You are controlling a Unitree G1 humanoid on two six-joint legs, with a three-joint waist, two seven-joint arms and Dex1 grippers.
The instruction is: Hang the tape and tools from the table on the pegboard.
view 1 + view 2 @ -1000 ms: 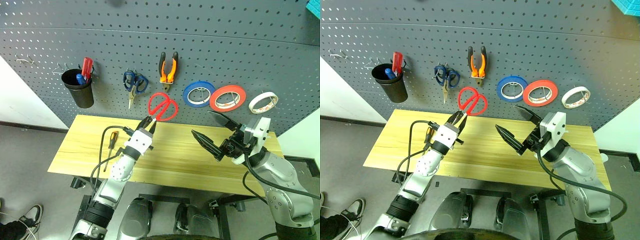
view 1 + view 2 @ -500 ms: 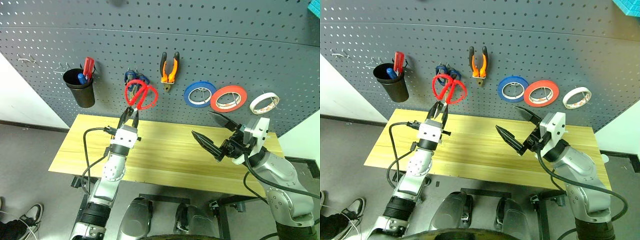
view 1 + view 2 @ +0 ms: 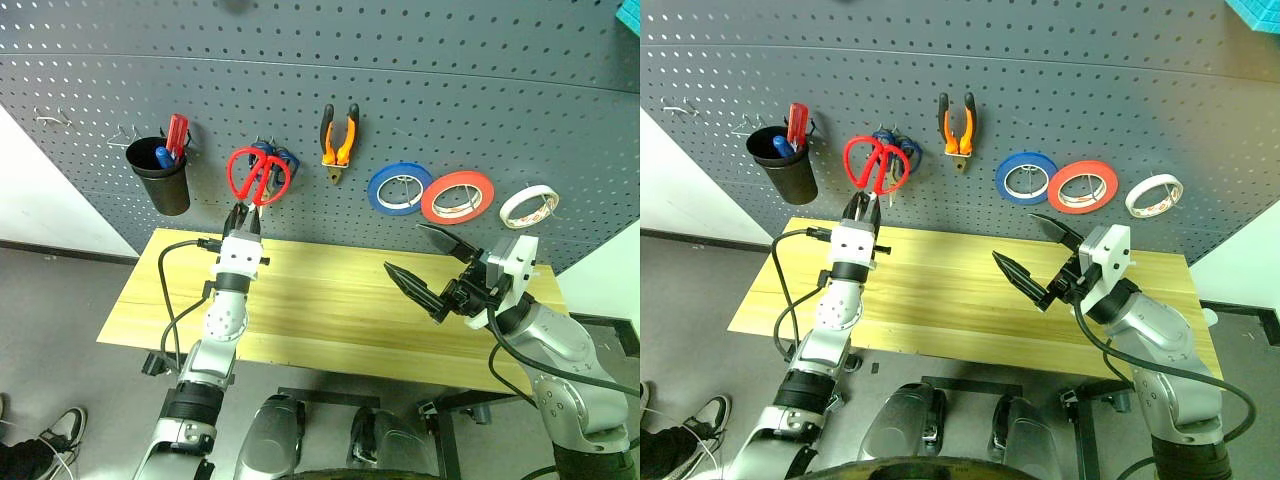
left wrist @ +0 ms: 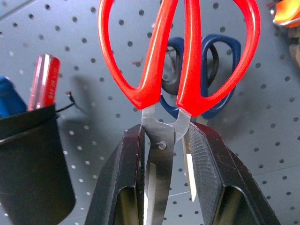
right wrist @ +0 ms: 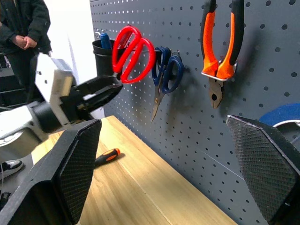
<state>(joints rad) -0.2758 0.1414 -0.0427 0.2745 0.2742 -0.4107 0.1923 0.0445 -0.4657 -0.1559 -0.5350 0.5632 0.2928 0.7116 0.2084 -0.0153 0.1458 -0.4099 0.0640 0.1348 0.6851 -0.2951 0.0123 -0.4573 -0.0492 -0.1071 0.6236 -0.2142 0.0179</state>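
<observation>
— Your left pincer (image 3: 243, 214) is clamped on the red-handled scissors (image 3: 258, 175) at the pivot, handles up against the pegboard (image 3: 420, 90), in front of the blue-handled scissors (image 3: 281, 160). Where next?

— Pick the hook holding the blue-handled scissors, slide the handle loops over it squarely, then release. Your right pincer (image 3: 428, 262) hangs wide and empty over the bench (image 3: 340, 320). The screwdriver (image 5: 105, 156) lies at the bench's far left.

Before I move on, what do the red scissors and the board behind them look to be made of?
The red scissors in the left gripper: glossy red handles, likely moulded plastic by their smooth shine; grey blades with a rivet, apparently steel. The pegboard: matte dark grey sheet with regular holes, probably painted metal, though the look leaves that open.
</observation>
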